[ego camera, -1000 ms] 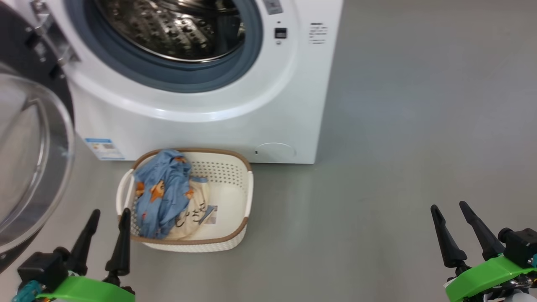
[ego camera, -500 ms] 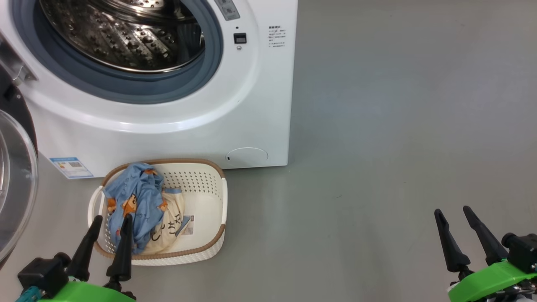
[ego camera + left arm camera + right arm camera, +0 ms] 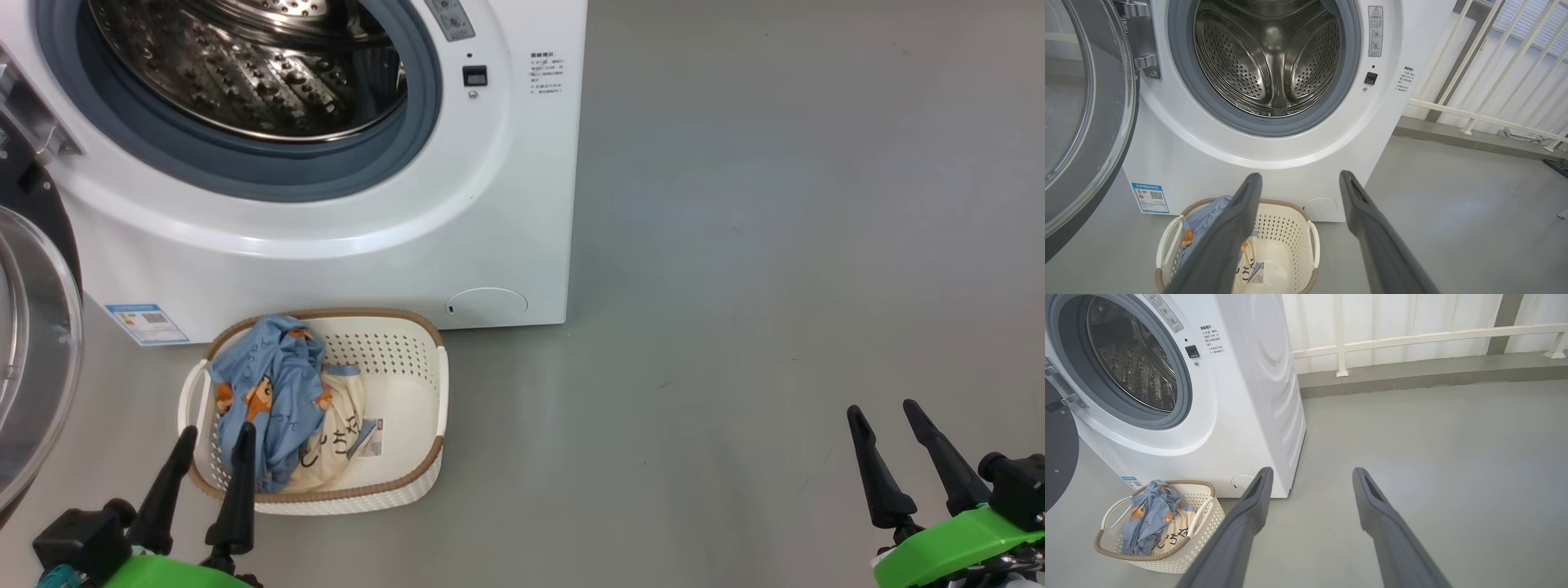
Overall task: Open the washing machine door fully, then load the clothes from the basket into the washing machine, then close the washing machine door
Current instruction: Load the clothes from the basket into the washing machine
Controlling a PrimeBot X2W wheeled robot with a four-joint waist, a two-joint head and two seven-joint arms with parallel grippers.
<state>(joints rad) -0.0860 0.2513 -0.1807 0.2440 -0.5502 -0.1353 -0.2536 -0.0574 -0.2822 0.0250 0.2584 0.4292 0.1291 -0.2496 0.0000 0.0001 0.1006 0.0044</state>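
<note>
The white washing machine (image 3: 506, 204) stands ahead with its steel drum (image 3: 1269, 57) bare inside. Its door (image 3: 33, 343) hangs swung open at the left, glass bowl (image 3: 1069, 81) toward me. On the floor before the machine sits the cream basket (image 3: 416, 392) holding the clothes: a light blue garment (image 3: 269, 392) over a cream garment (image 3: 331, 445). My left gripper (image 3: 214, 433) hovers open at the basket's near left edge, nothing between its fingers. Far off to the right over bare floor, my right gripper (image 3: 883, 410) is open and holds nothing.
Grey floor (image 3: 775, 245) spreads wide to the right of the machine. A white railing (image 3: 1412, 335) and a raised kerb (image 3: 1412, 379) run behind it. The open door (image 3: 1057, 457) takes up the room left of the basket (image 3: 1167, 555).
The head camera has shifted, so the machine and basket sit further left and lower than a second ago. Both grippers keep their places and stay open.
</note>
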